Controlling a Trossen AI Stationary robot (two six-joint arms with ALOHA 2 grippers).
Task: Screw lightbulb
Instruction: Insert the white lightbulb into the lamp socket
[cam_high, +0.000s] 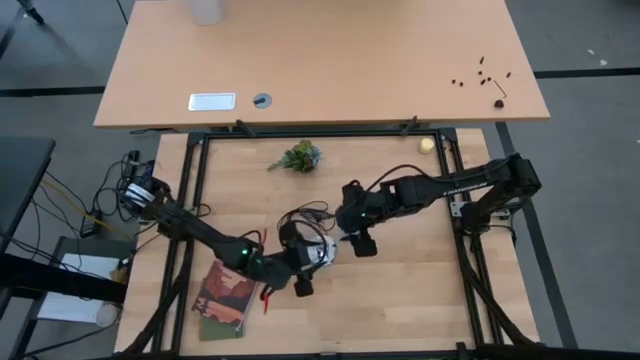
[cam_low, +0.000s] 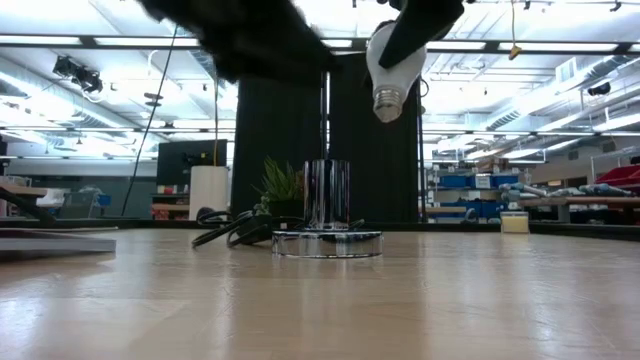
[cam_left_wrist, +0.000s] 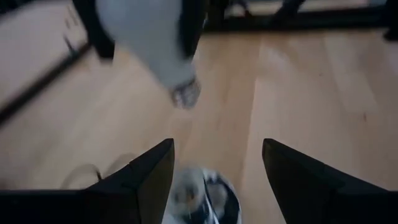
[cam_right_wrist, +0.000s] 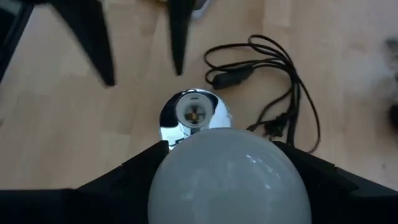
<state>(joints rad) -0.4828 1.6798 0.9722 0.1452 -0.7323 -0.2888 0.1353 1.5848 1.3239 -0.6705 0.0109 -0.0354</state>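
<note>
Gripped at its glass by our right end effector (cam_right_wrist: 227, 180), the white frosted pear-shaped lightbulb (cam_low: 392, 62) hangs base-down above the shiny round chrome socket base (cam_low: 327, 241) on the pale wooden worktop (cam_low: 450, 300), while our left end effector (cam_left_wrist: 217, 177) hovers wide and empty beside it.

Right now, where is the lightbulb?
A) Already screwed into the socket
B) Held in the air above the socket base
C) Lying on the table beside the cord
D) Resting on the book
B: the right end effector grips the lightbulb clear above the socket base.
</note>
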